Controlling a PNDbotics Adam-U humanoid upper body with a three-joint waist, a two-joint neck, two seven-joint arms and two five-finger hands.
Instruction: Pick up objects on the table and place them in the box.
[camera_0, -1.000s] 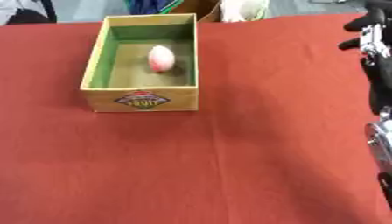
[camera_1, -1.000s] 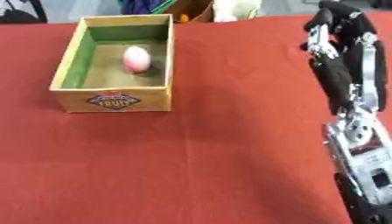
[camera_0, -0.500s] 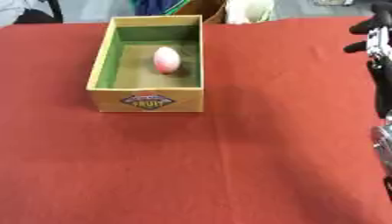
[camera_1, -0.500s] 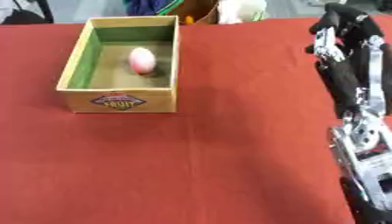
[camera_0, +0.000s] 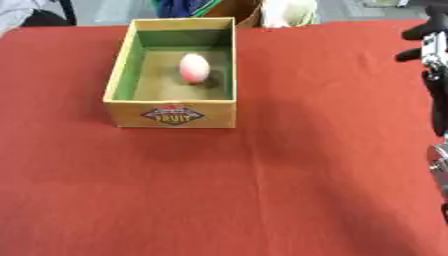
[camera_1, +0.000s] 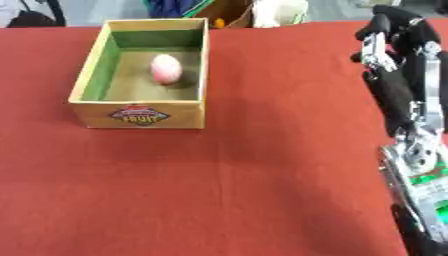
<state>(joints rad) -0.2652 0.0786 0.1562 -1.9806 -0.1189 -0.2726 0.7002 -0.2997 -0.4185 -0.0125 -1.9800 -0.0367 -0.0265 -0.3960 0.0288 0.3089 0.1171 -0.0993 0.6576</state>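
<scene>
Box (camera_0: 171, 113) on red counter (camera_0: 262, 190), pink-white egg-shaped object (camera_0: 193, 67) inside, right hand (camera_1: 395, 35) raised at far right, fingers curled, holding nothing.

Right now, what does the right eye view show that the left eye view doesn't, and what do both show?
Only the right eye view shows most of the right arm down the right side, with the right hand whole at the top. The left eye view shows only a sliver of that hand at its right edge, plus more cloth left of the box. Both show the box on the red cloth with a pink egg-shaped object inside.
</scene>
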